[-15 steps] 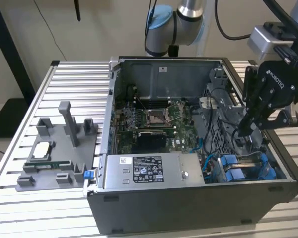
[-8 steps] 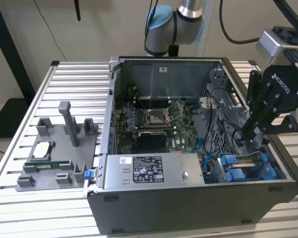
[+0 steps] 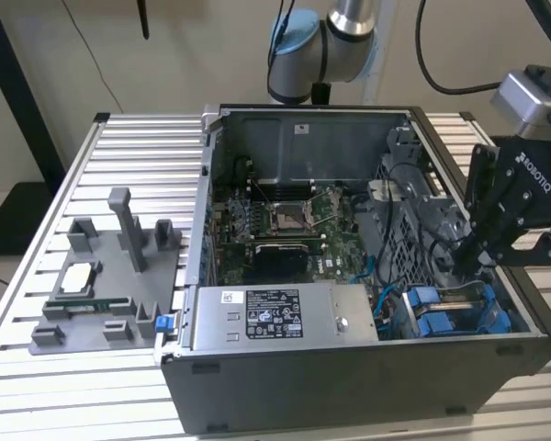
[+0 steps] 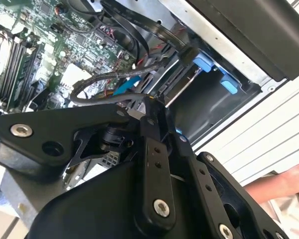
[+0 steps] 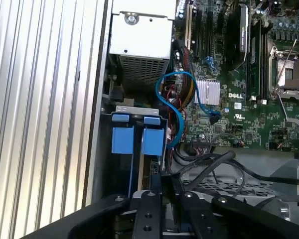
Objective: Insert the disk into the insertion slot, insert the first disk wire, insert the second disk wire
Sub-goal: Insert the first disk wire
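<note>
My gripper (image 3: 468, 255) reaches down into the open computer case at the exterior view's right, over the dark grey drive cage (image 3: 413, 220). Two blue plastic frames (image 5: 122, 140) (image 5: 153, 141) stand side by side in the cage's insertion slot (image 5: 107, 164). A thin strip of the disk (image 5: 152, 172) shows below the frame nearer the motherboard. My gripper (image 5: 165, 188) hangs just off that frame's end. A blue wire (image 5: 177, 107) loops beside the cage, and black wires (image 5: 214, 164) run next to my gripper. The blue frames (image 4: 204, 63) also show in the second wrist view beyond my gripper (image 4: 149, 102).
A grey labelled power-supply box (image 3: 275, 317) sits at the case's near side, with the motherboard (image 3: 285, 220) behind it. A grey fixture (image 3: 101, 294) with small parts rests on the slatted metal table (image 3: 37, 386). A person's hand (image 4: 284, 181) lies outside the case wall.
</note>
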`<state>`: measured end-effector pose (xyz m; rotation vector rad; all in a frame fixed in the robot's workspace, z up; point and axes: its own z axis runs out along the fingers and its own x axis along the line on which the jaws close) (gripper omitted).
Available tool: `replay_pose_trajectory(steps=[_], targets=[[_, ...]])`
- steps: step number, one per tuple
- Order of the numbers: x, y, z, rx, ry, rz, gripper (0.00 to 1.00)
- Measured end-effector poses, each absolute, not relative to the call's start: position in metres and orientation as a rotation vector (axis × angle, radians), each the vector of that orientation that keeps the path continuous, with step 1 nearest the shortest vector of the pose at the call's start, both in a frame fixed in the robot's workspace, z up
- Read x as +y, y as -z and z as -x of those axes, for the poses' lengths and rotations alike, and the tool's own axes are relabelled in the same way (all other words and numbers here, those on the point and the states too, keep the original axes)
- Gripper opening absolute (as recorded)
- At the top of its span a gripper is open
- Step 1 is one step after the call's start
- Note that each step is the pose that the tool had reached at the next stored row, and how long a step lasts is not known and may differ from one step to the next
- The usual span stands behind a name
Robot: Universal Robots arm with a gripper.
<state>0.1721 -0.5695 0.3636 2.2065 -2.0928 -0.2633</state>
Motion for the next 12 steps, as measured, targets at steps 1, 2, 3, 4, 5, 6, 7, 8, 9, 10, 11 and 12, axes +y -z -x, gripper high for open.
replay_pose_trajectory(steps=[1, 2, 3, 4, 5, 6, 7, 8, 9, 10, 11, 12], targets=[[-0.5712, -0.3627, -0.1733, -2.091, 0.267, -2.204, 0.0], [-0.573, -0.362, -0.1746, -2.089, 0.271, -2.202, 0.0], [-0.5747, -0.3611, -0.1758, -2.087, 0.275, -2.2, 0.0], [-0.5762, -0.3602, -0.1768, -2.086, 0.278, -2.198, 0.0], [-0.5773, -0.3594, -0.1776, -2.084, 0.281, -2.196, 0.0], [-0.5782, -0.3587, -0.1782, -2.083, 0.283, -2.195, 0.0], [-0.5788, -0.3581, -0.1785, -2.083, 0.285, -2.195, 0.0], [-0.5788, -0.358, -0.1785, -2.083, 0.285, -2.194, 0.0], [-0.5788, -0.358, -0.1785, -2.083, 0.284, -2.194, 0.0], [-0.5788, -0.358, -0.1785, -2.083, 0.284, -2.194, 0.0], [-0.5788, -0.3579, -0.1786, -2.083, 0.284, -2.194, 0.0], [-0.5788, -0.3577, -0.1787, -2.083, 0.284, -2.194, 0.0]])
